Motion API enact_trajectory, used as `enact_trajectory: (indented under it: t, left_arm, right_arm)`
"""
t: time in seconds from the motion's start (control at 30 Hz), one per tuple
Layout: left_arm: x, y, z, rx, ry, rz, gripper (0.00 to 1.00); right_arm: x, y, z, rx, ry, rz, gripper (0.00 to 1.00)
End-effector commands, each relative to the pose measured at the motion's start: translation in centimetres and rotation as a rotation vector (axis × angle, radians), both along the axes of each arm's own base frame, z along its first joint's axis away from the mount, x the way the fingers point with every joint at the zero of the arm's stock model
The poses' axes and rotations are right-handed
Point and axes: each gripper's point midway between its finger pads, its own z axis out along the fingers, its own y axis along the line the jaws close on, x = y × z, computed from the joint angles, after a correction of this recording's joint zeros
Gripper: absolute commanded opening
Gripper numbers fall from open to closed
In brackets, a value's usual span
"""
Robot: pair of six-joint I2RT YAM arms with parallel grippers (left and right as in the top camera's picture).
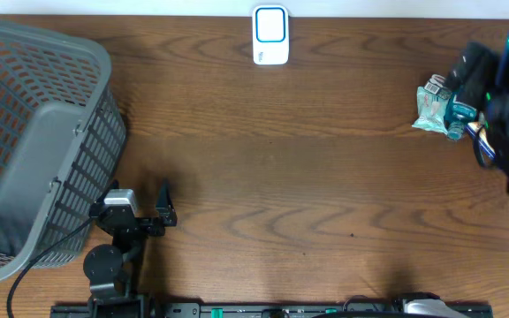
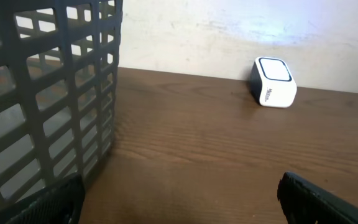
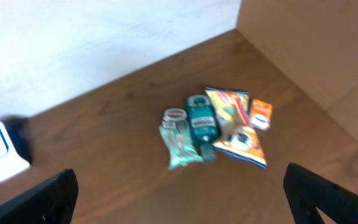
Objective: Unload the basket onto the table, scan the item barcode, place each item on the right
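Spreading across every view is the brown wooden table (image 1: 307, 177), with a pale wall behind its far edge. A gray slatted basket (image 1: 34, 132) takes up the table's left end, and its gridded side fills the left part of the left wrist view. The left gripper (image 2: 182, 208) sits low near the front edge, just beside the basket's right wall. Its two dark fingers stand spread wide at the bottom corners of its camera view, with nothing but bare wood between them. The right gripper (image 3: 182, 199) is at the far right of the table, dark and blurred from overhead. Its fingers are likewise parted as wide as they go and hold nothing. Ahead of them, apart from both fingers, lies the pile of small goods (image 1: 440, 106), near the table's right end and close to the far edge. The white scanner (image 1: 270, 35), its face outlined in blue, stands at the middle of the far edge against the wall, well apart from the pile and from both grippers. Within the pile, a yellow snack bag (image 3: 232, 109) lies at the back right and a second printed bag (image 3: 244, 143) lies in front of it. A teal pack (image 3: 201, 121) is in the middle, touching a pale green packet (image 3: 180, 146) on its left, and a small orange packet (image 3: 261, 114) is at the right edge. A barcode can be made out on the pale green packet.
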Motion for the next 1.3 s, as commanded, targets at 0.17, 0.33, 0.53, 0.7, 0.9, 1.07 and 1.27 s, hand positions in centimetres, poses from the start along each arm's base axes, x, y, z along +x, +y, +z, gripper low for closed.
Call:
enact_trajectory:
  t: [0.17, 0.33, 0.53, 0.7, 0.9, 1.07, 1.27]
  left_arm:
    - [-0.1, -0.2, -1.6, -0.004, 0.046, -0.012, 0.98]
    - [-0.1, -0.2, -1.6, -0.004, 0.046, -0.012, 0.98]
    - [-0.1, -0.2, -1.6, -0.004, 0.046, -0.012, 0.98]
    - [-0.1, -0.2, -1.6, -0.004, 0.046, -0.012, 0.98]
    - [-0.1, -0.2, -1.6, -0.004, 0.047, -0.012, 0.98]
    - [-0.1, -0.2, -1.6, -0.004, 0.047, -0.012, 0.98]
    - [-0.1, -0.2, -1.6, -0.004, 0.046, -0.012, 0.98]
  right_arm:
    - [-4.3, -1.1, 0.3, -0.017, 0.023, -0.034, 0.99]
    - [-5.9, -2.2, 0.2, 0.003, -0.060, -0.052, 0.99]
    - [-6.1, 1.0, -0.3, -0.047, -0.327, 0.237, 0.99]
    - [-8.1, 2.7, -2.6, -0.081, -0.590, 0.328, 0.99]
    - [-10.2, 2.9, -8.3, -0.119, -0.752, 0.326, 0.99]
    - [-9.5, 2.8, -13.3, -0.123, -0.783, 0.322, 0.99]
    - [-8.5, 2.1, -19.1, -0.062, -0.744, 0.278, 0.99]
